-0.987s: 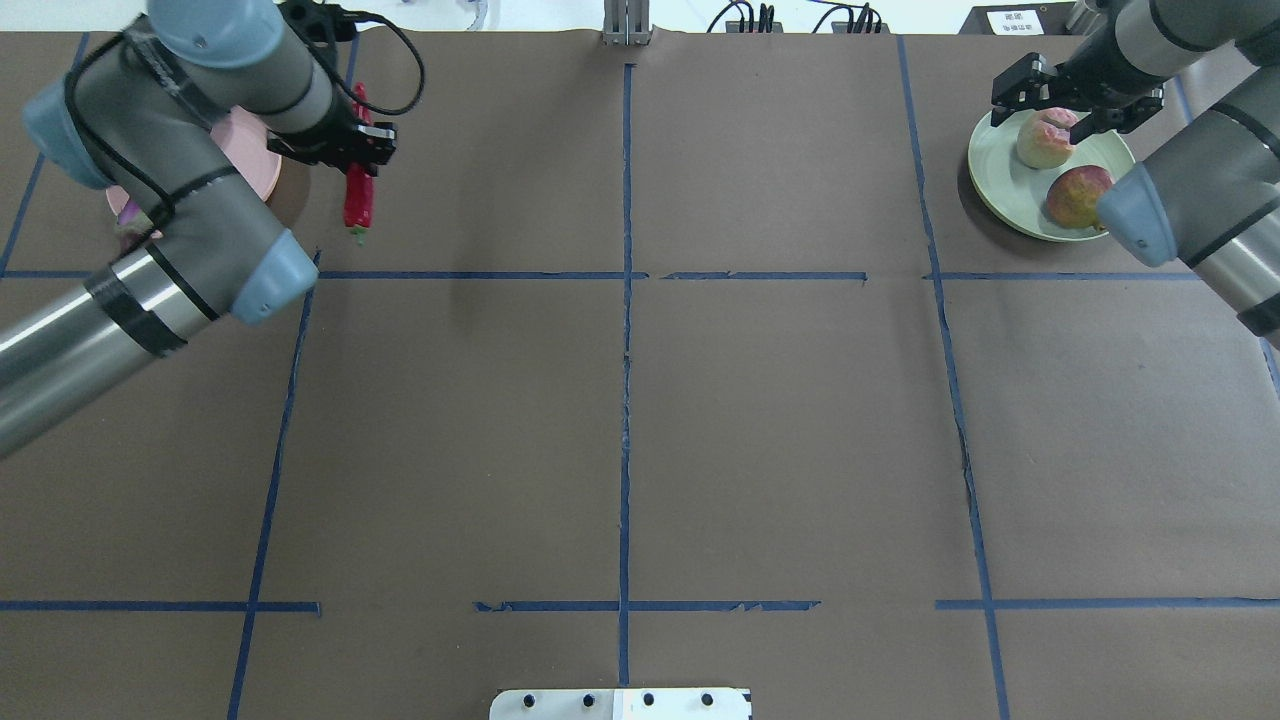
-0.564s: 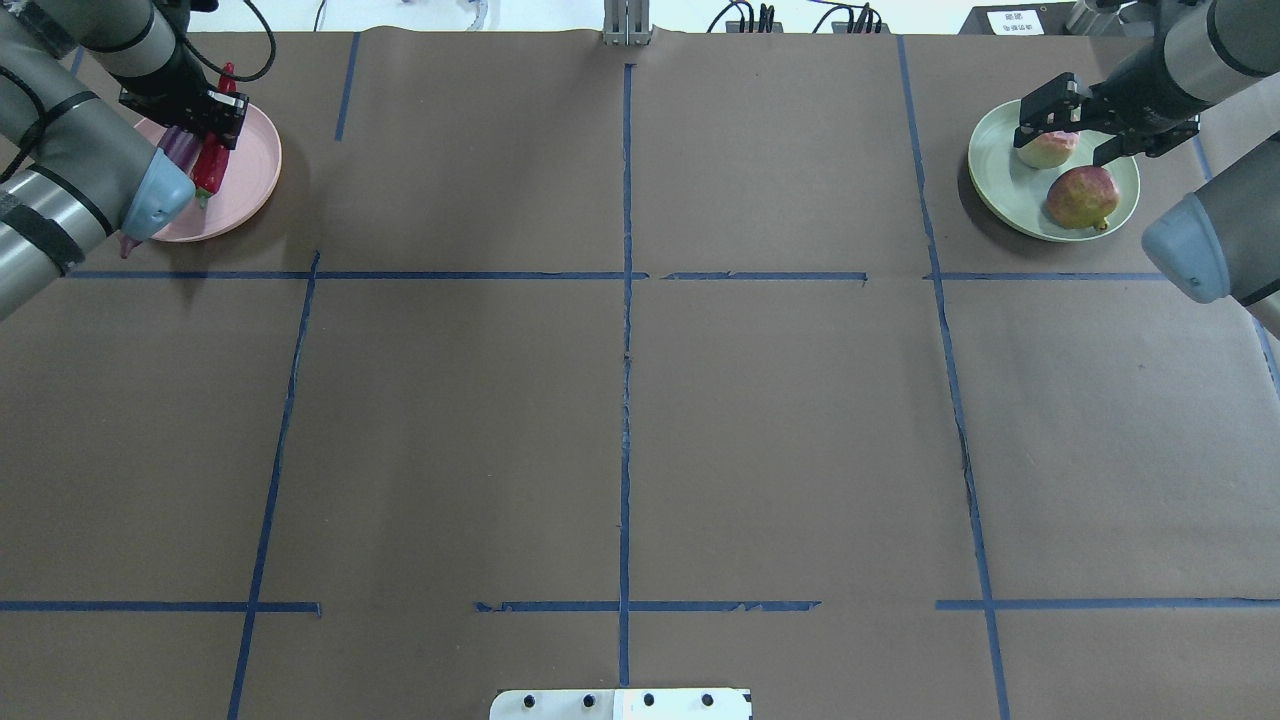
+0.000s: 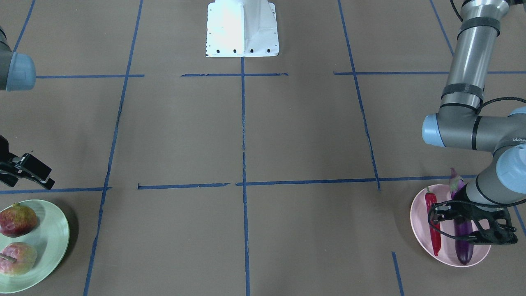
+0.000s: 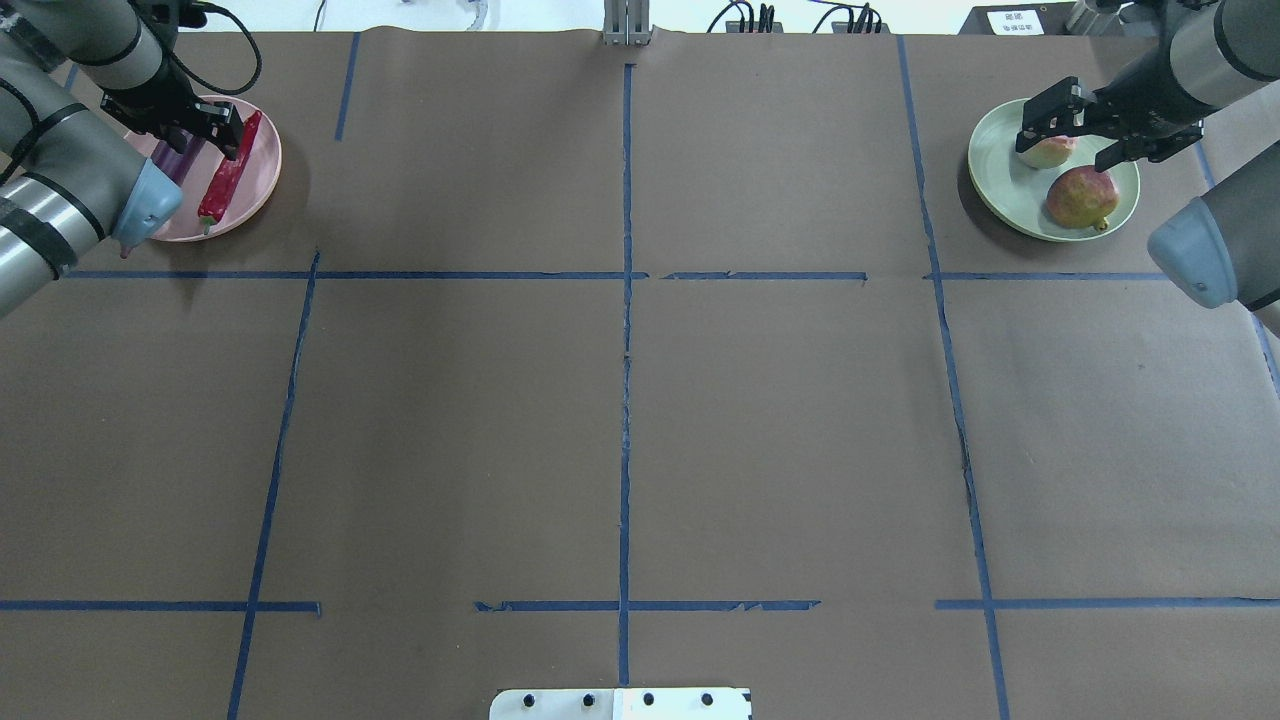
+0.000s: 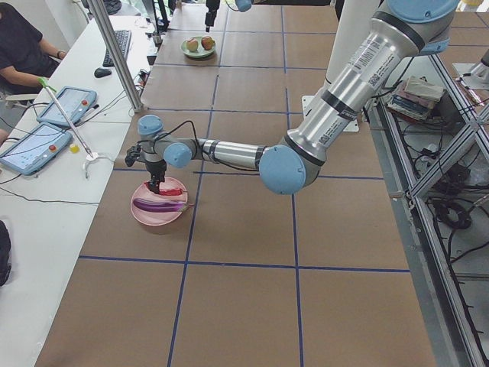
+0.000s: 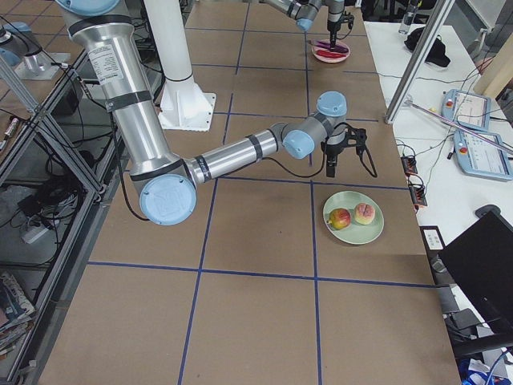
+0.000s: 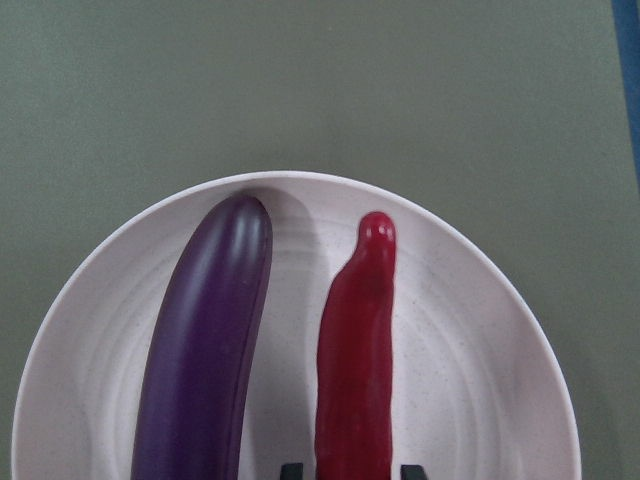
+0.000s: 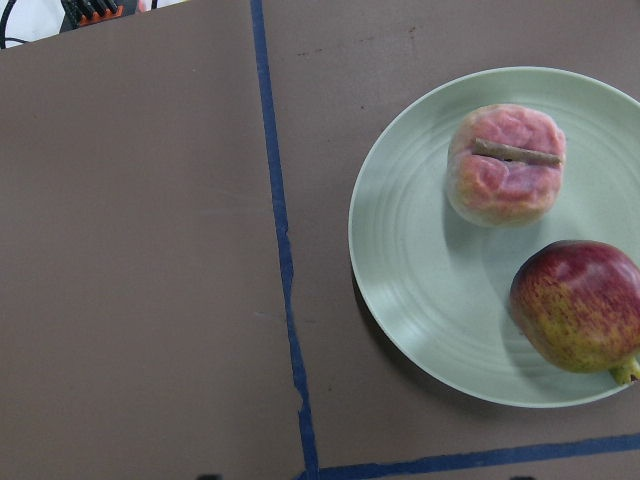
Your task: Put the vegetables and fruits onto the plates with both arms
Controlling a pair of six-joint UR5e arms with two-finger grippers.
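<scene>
The purple eggplant and the red chili lie side by side on the pink plate at the far left. My left gripper hangs open just above them; in the left wrist view its fingertips flank the chili without pinching it, beside the eggplant. The peach and the pomegranate rest on the green plate at the far right. My right gripper is open and empty near the left edge of the green plate.
The white base block stands at the near edge. Blue tape lines cross the brown table cover. A metal post and the operators' desk with tablets border the far side.
My left gripper carried the chili from beside the pink plate over it and let it go next to the eggplant. My right gripper drew back a little from the peach.
</scene>
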